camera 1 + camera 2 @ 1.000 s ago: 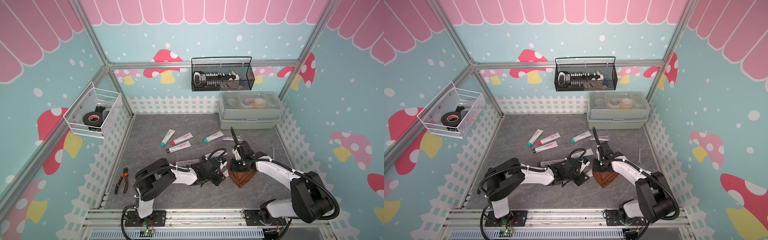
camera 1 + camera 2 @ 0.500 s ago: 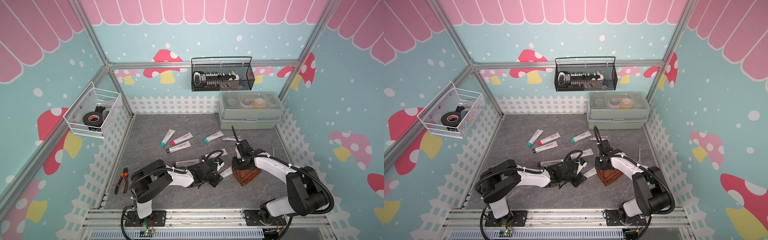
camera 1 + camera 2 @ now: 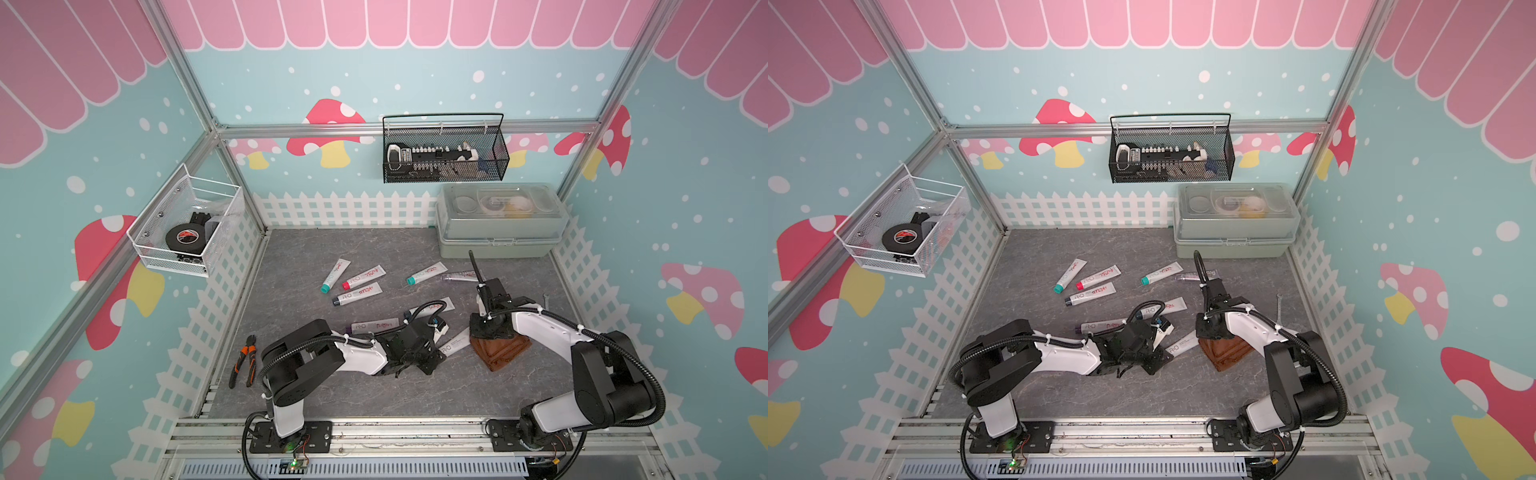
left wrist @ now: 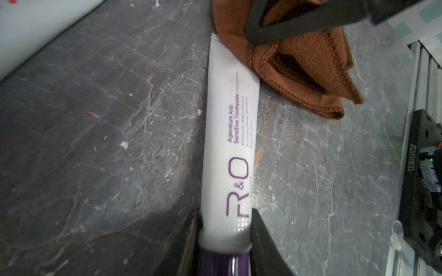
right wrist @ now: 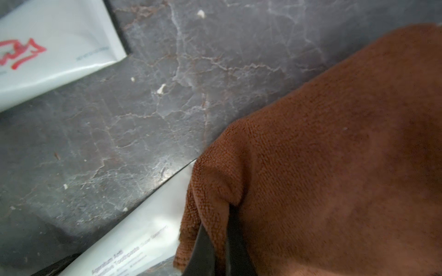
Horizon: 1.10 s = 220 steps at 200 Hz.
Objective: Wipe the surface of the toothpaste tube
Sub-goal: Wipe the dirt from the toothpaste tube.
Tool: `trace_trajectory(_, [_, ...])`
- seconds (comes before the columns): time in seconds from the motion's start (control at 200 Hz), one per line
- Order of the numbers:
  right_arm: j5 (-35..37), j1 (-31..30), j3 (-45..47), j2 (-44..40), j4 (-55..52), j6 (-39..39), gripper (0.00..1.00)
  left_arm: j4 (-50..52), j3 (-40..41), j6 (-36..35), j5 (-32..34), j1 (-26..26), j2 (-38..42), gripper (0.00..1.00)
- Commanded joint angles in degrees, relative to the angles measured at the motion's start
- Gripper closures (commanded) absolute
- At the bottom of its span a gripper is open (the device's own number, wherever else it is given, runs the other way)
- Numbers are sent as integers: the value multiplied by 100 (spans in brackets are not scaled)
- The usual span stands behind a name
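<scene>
Probably soft, slick white plastic toothpaste tube (image 4: 229, 131): hold the cap end.
Your left gripper (image 4: 224, 212) clamps there; right gripper (image 5: 217, 229) pinches the brown microfibre cloth (image 5: 334, 143).

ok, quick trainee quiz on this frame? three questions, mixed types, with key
1. True or false: the right gripper is shut on the brown microfibre cloth.
2. Where does the left gripper clamp the white plastic toothpaste tube? A) by its purple cap B) mid-body C) at the far end
3. Fill in: the cloth overlaps the tube's ____ end.
Key: 1 true; 2 A; 3 crimped.
</scene>
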State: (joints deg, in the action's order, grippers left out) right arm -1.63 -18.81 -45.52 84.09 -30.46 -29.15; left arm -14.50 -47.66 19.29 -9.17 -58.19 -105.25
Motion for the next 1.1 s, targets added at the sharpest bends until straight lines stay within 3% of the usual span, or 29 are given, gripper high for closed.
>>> trace_trajectory(0.0, [-737,-400,7,-104,-552,44,100,326,-134,76,44,29,-192,70])
trace_trajectory(0.195, [-872,-709,57,-42,-484,-52,100,409,-295,47,-4,34,-285,70])
trace_trajectory(0.325, [2,-687,-90,271,-663,11,100,434,-291,36,16,32,-270,70])
trace_trajectory(0.45, [633,-405,-266,563,-607,-97,100,421,-201,43,54,32,-183,70])
trace_trajectory(0.605, [725,33,-477,896,-423,-78,100,380,-106,38,97,28,-92,70])
trace_trajectory(0.68, [609,247,-558,1032,-337,-40,100,364,-94,35,104,28,-100,70])
trace_trajectory(0.871, [-463,302,-519,1010,-145,173,100,343,-144,27,78,28,-192,70])
trace_trajectory(1.096, [-1159,-369,-184,352,-377,223,100,441,-390,-58,75,54,-346,70])
